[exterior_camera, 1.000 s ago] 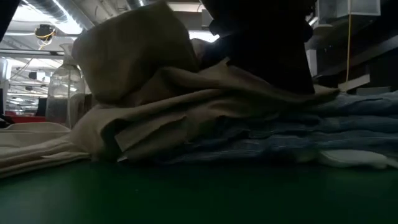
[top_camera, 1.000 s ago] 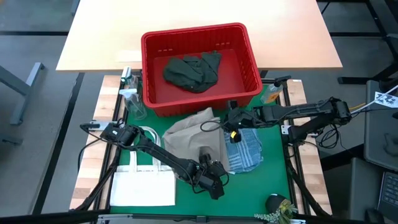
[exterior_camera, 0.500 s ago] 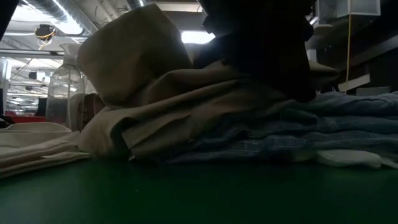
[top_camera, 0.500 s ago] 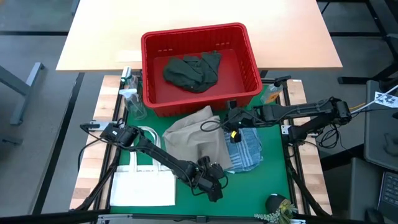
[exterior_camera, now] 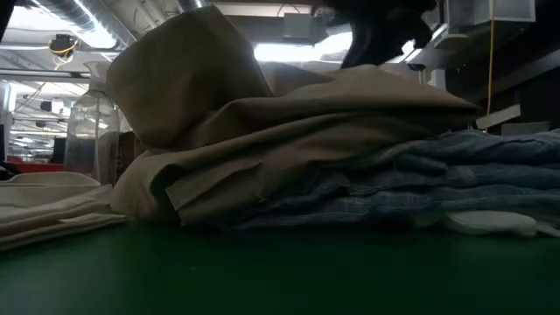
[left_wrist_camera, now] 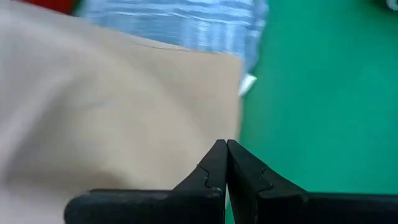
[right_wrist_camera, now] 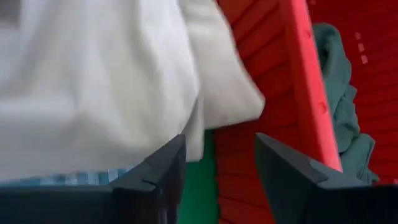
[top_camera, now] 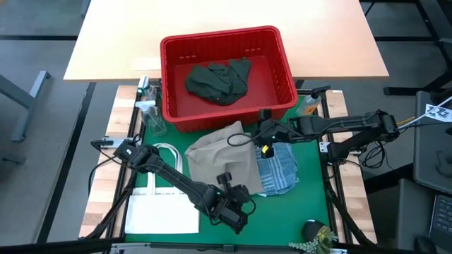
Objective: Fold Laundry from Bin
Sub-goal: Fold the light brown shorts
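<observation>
A beige garment point(top_camera: 224, 161) lies folded on the green mat, resting on a blue-and-white striped garment point(top_camera: 280, 173) that shows at its right side. In the low view the beige garment point(exterior_camera: 306, 122) sits on top of the striped garment point(exterior_camera: 455, 175). My left gripper point(top_camera: 235, 209) is shut and hangs above the beige garment's near right corner point(left_wrist_camera: 205, 81), holding nothing. My right gripper point(right_wrist_camera: 214, 168) is open at the beige garment's far edge point(right_wrist_camera: 230, 93), just short of the red bin point(top_camera: 226, 77). A dark green garment point(top_camera: 217, 80) lies in the bin.
A flat white tote bag point(top_camera: 162, 206) lies on the mat's near left. A clear bottle point(top_camera: 150, 113) stands left of the bin. A small plant point(top_camera: 316, 238) sits at the near right corner. The wooden table point(top_camera: 332, 42) lies behind the bin.
My left gripper, still shut, has lifted off the beige garment and drawn back a little toward the near left. Where it pressed the cloth down, the garment's top layer has risen again and lies smooth.
</observation>
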Tool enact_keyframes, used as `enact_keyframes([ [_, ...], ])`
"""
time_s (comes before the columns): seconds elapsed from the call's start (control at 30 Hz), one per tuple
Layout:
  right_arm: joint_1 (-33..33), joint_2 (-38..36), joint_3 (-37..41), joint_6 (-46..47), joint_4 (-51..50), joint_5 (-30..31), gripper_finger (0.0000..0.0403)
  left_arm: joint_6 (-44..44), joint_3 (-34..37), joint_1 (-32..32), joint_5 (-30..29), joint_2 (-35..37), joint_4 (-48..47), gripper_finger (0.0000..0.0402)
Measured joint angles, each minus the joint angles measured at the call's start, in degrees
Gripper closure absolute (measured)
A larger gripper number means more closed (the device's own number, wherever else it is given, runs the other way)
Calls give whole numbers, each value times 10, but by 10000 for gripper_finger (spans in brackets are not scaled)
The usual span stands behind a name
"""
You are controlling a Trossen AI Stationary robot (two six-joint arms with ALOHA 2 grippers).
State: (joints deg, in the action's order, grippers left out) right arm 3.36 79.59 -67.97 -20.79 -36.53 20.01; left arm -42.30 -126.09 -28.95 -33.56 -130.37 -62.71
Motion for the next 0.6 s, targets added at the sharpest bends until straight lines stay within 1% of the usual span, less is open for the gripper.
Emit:
enact_keyframes([
  [0.13, 0, 0, -38, 26, -23, -19, 207, -59, -77, -14, -37, 0, -130, 401],
  [0.2, 0, 0, -57, 40, -44, -31, 208, -95, -90, -20, -39, 2, -168, 401],
  [0.3, 0, 0, -79, 43, -79, -51, 209, -146, -86, -31, -36, 3, -187, 401],
  [0.37, 0, 0, -94, 43, -113, -65, 209, -179, -80, -35, -18, 3, -191, 401],
  [0.43, 0, 0, -105, 43, -144, -78, 209, -244, -70, -36, 8, 4, -196, 400],
  [0.53, 0, 0, -112, 43, -177, -90, 209, -342, -68, -38, 21, 2, -215, 382],
  [0.6, 0, 0, -112, 43, -195, -92, 209, -383, -68, -39, 28, 3, -217, 364],
])
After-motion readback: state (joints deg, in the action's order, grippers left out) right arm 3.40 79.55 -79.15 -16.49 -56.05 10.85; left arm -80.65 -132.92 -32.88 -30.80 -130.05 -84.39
